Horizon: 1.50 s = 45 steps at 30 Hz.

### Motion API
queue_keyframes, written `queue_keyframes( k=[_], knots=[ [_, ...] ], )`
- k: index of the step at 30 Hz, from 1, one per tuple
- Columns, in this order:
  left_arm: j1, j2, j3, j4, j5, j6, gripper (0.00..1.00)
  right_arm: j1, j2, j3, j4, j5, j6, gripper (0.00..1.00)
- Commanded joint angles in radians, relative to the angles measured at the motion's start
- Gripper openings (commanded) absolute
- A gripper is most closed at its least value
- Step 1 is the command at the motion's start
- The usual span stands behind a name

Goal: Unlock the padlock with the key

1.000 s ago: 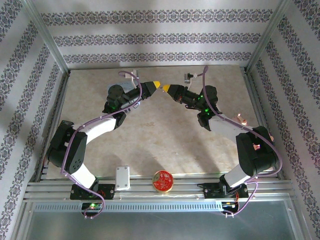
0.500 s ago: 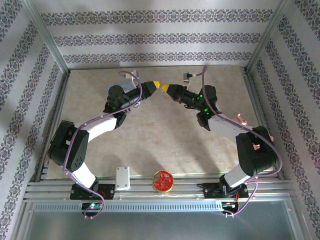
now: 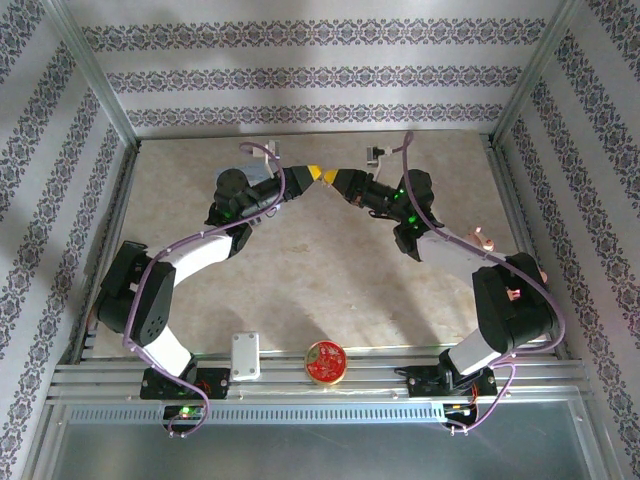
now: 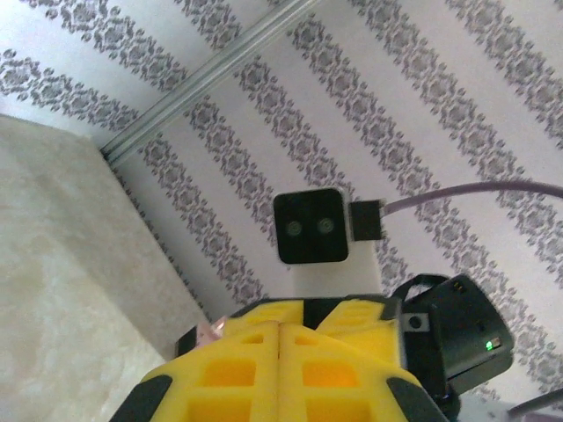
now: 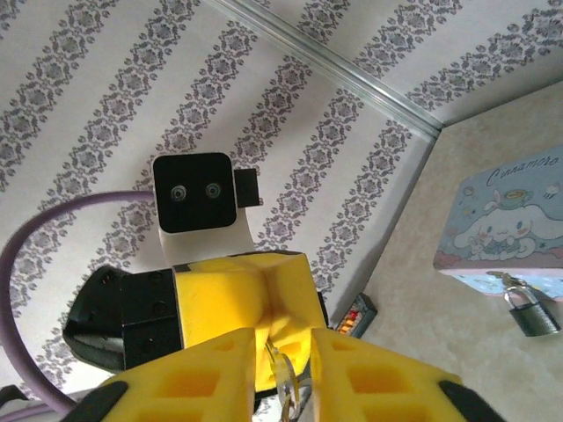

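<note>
My two grippers meet tip to tip above the back of the table, the left gripper [image 3: 313, 171] facing the right gripper [image 3: 330, 177]. In the right wrist view the right gripper [image 5: 283, 343] has its yellow jaws parted. The key [image 5: 283, 376] with its ring stands in that gap. Its far end runs into the closed tips of the left gripper's fingers [image 5: 251, 294]. The left gripper [image 4: 279, 330] is pressed shut. The small dark padlock [image 5: 530, 308] hangs at the front of the pale blue cartoon tin [image 5: 506, 220], on the table to the left.
A small black device with red lights [image 5: 339, 316] lies by the left wall. A white box [image 3: 245, 355] and a round red tin [image 3: 325, 362] sit at the near edge. Patterned walls close in the table on three sides.
The right gripper's jaws have come apart around the key. Both arms stay almost in place, tips still meeting.
</note>
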Motion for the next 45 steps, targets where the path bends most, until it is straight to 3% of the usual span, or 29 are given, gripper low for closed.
queue_keyframes(
  k=[1, 5, 10, 17, 26, 34, 45],
  knots=[
    [0.016, -0.088, 0.077, -0.192, 0.08, 0.174, 0.0, -0.015, -0.089, -0.03, -0.019, -0.01, -0.116, 0.28],
    [0.014, -0.128, 0.16, -0.42, 0.185, 0.311, 0.0, -0.014, -0.179, -0.052, -0.114, -0.034, -0.248, 0.31],
    [0.014, -0.15, 0.225, -0.585, 0.32, 0.395, 0.0, -0.009, -0.287, -0.078, -0.23, -0.041, -0.385, 0.35],
    [0.013, -0.18, 0.238, -0.654, 0.378, 0.456, 0.0, 0.038, -0.354, -0.075, -0.313, -0.061, -0.483, 0.41],
    [0.014, -0.191, 0.241, -0.635, 0.421, 0.454, 0.0, 0.101, -0.273, 0.018, -0.373, -0.104, -0.528, 0.43],
    [0.013, -0.202, 0.236, -0.634, 0.416, 0.459, 0.0, 0.102, -0.255, 0.027, -0.373, -0.105, -0.523, 0.31],
    [0.022, -0.212, 0.242, -0.636, 0.37, 0.466, 0.0, 0.09, -0.289, 0.002, -0.381, -0.093, -0.522, 0.06]
  ],
)
